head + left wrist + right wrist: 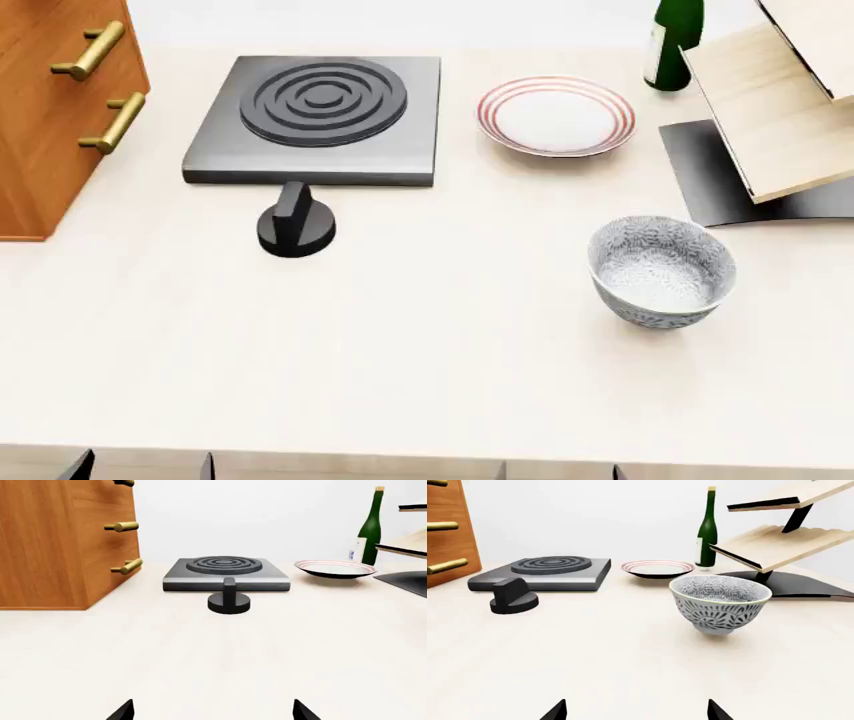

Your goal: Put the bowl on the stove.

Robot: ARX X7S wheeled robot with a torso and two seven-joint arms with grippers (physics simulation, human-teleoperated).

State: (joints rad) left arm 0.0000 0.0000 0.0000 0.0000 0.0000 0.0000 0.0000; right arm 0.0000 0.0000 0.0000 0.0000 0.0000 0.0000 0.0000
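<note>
Standing at the far left of the head view, a wooden cabinet (54, 120) with brass handles (88, 50) rises from the pale counter (427, 370). Just right of it lies the stove (318, 120), a square dark-grey slab with a burner of raised rings, flat on the counter and bare on top. A small black knob (295, 222) sits just in front of the stove's near edge, apart from it. Further right, a flat white plate (557, 115) with red rim rings rests level with the stove, and behind it stands a green bottle (674, 40), upright. The bowl (662, 270) sits upright on the counter nearer the robot than the plate, well apart from the stove, to the stove's right and closer to the front edge; nothing touches it. Beyond it, at the far right, a light wooden shelf (774, 110) stands on a dark base (707, 170).

The left gripper (213, 712) shows only two dark fingertips at the edge of its wrist view, spread wide with bare counter between them and facing the knob and stove; it holds nothing. The right gripper (636, 712) looks the same in its own view: fingertips set wide apart, nothing between them, with the bowl ahead of it and not in contact.
</note>
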